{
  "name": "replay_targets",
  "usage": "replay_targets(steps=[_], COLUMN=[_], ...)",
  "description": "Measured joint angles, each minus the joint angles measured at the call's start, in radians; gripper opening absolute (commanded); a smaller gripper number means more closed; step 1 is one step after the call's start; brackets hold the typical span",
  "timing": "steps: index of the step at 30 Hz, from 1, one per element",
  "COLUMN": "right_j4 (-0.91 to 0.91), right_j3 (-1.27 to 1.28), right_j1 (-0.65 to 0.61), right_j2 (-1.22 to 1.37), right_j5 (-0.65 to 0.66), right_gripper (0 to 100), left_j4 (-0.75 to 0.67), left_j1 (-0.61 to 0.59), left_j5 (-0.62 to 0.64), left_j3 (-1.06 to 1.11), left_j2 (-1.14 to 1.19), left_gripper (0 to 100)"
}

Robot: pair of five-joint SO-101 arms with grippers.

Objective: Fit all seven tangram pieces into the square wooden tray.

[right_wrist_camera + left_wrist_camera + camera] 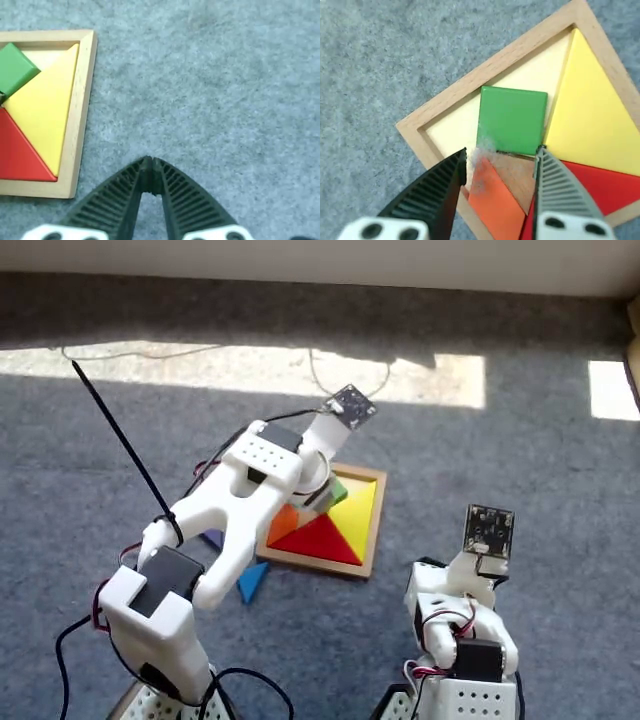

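The print on the small circuit boards at the arms' wrists is too small to read.

In the left wrist view the left claw (501, 160) stands open about as wide as one side of the flat green square piece (512, 120). Its black jaw and pale grey jaw flank the upper end of the orange piece (495, 205), with both tips just at the green square's lower edge. It has hold of nothing that can be made out. A whitish blur sits by the black jaw's tip.

The square wooden tray (470, 85) lies on the grey carpet (520, 440), near the centre in the high view. In it, the green square touches the large yellow triangle (590, 115) on the right, and the large red triangle (600, 190) lies below the yellow one. Bare cream tray floor (450, 135) shows to the left of and above the green square.

In the high view the white left arm (250, 490) covers the tray's upper left part. A light blue triangle (252, 582) and a darker blue piece (212, 538) lie on the carpet to the left of the tray, partly under that arm.

The right claw (150, 172) is closed tip to tip and empty, over carpet well to the right of the tray's rim.
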Motion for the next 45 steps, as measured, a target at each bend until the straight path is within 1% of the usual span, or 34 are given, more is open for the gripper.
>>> replay_targets(steps=[4, 7, 12, 14, 17, 19, 21, 26, 29, 32, 36, 41, 45], right_j4=[0.000, 0.000, 0.000, 0.000, 0.000, 0.000, 0.000, 0.000, 0.000, 0.000, 0.000, 0.000, 0.000], right_j3=[0.000, 0.000, 0.000, 0.000, 0.000, 0.000, 0.000, 0.000, 0.000, 0.000, 0.000, 0.000, 0.000], right_j1=[0.000, 0.000, 0.000, 0.000, 0.000, 0.000, 0.000, 0.000, 0.000, 0.000, 0.000, 0.000, 0.000], right_j2=[0.000, 0.000, 0.000, 0.000, 0.000, 0.000, 0.000, 0.000, 0.000, 0.000, 0.000, 0.000, 0.000], right_j5=[0.000, 0.000, 0.000, 0.000, 0.000, 0.000, 0.000, 0.000, 0.000, 0.000, 0.000, 0.000, 0.000], right_gripper=[1.5, 1.5, 1.5, 1.5, 1.5, 1.5, 1.5, 1.5, 1.5, 1.5, 1.5, 1.5, 1.5], left_j4=[0.000, -0.006, -0.130, -0.176, -0.196, -0.198, -0.157, -0.031, -0.002, 0.017, 0.063, 0.157, 0.203], left_j1=[-0.002, -0.002, -0.002, -0.002, -0.006, -0.006, -0.002, -0.002, -0.002, 0.000, -0.003, -0.072, -0.169], left_j5=[0.011, 0.058, 0.121, 0.137, 0.140, 0.112, 0.084, 0.072, 0.072, 0.071, 0.071, 0.071, 0.054], left_j3=[0.000, 0.000, 0.008, 0.009, 0.006, 0.005, -0.006, 0.005, 0.034, 0.080, 0.123, 0.184, 0.262], left_j2=[-0.020, -0.032, -0.031, 0.003, 0.057, 0.060, 0.058, 0.015, -0.017, -0.078, -0.241, -0.476, -0.601], left_gripper=[22, 22, 22, 22, 22, 22, 22, 22, 22, 22, 22, 22, 27])
